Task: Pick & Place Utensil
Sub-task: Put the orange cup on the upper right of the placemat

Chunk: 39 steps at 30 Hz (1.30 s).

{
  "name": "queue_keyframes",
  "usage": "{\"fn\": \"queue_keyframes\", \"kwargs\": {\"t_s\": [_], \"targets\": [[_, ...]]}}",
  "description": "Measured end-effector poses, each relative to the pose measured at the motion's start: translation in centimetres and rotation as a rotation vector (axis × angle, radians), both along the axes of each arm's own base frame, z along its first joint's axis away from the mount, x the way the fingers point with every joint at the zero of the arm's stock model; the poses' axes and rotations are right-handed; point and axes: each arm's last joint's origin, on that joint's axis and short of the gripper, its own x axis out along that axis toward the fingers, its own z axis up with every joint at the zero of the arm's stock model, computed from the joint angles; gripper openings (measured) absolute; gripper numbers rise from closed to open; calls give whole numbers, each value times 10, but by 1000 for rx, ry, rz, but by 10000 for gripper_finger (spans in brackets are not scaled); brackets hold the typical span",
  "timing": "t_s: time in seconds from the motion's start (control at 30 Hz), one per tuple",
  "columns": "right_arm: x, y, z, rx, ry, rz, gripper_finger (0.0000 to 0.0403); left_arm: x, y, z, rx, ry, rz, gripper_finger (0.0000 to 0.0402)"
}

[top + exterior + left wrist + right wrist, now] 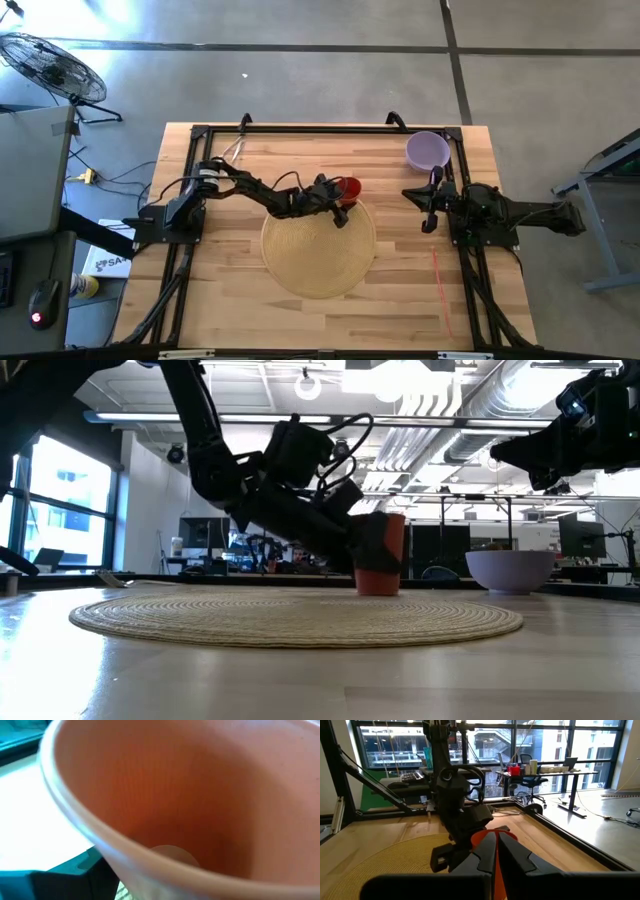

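Wooden table (400, 290), woven round mat (318, 262) at its middle, and at the mat's far edge the left gripper (340, 205) is clamped around a red cup (349, 188), jaws spread wide on its wall; the cup is seen upright on the mat's rim. Off to the right, the right gripper (430, 222) is kept pressed shut, raised near a purple bowl (427, 150).

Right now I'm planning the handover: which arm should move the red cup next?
Left. Its hand is already at the red cup by the woven mat; the right hand waits shut beside the purple bowl.
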Motion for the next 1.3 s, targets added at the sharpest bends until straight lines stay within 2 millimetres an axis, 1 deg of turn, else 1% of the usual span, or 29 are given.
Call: {"fn": "queue_keyframes", "kwargs": {"t_s": [0.23, 0.5, 0.6, 1.3], "targets": [[0, 0, 0, 0, 0, 1, 12, 1, 0, 1, 5, -13, -1, 294], [0, 0, 0, 0, 0, 0, 12, 1, 0, 1, 8, -12, -2, 330], [0, 0, 0, 0, 0, 0, 12, 0, 0, 1, 4, -4, -13, 336], [0, 0, 0, 0, 0, 0, 12, -1, -1, -3, -11, 34, -22, 340]]}}
